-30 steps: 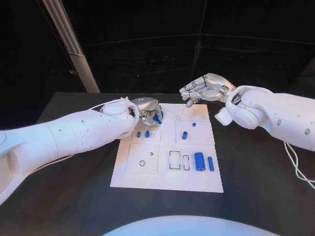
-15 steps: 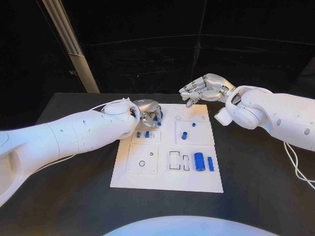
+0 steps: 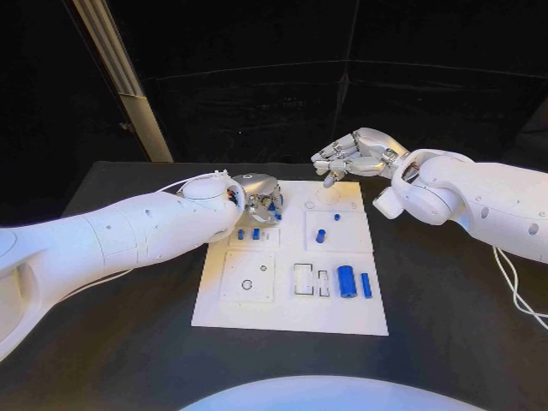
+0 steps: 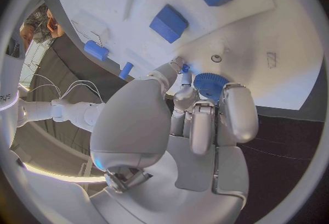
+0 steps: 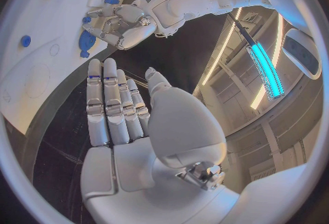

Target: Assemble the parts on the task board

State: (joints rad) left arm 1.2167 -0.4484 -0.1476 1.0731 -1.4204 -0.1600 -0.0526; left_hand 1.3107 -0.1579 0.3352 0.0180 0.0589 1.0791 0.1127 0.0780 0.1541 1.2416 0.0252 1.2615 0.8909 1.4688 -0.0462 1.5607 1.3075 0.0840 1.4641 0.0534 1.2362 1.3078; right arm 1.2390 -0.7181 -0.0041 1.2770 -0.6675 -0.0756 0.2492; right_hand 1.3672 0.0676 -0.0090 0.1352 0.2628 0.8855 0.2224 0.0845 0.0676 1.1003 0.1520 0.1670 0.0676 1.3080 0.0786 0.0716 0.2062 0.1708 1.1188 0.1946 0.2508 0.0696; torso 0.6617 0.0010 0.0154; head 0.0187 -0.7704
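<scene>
The white task board lies in the middle of the black table. My left hand hangs low over the board's far left corner and grips a round blue toothed part in its fingertips, close to the board's surface. Two blue blocks sit in the board just in front of it. My right hand hovers above the board's far edge, fingers stretched out and holding nothing. A large blue cylinder and a thinner one lie near the board's front right. Small blue pegs stand mid-board.
Two short blue pieces stand just in front of my left hand. An empty rectangular slot and a round recess lie in the board's near half. Bare black table surrounds the board. A cable trails at the right.
My left hand has turned slightly over the far left corner, so less of the blue part shows. The right hand has stayed still.
</scene>
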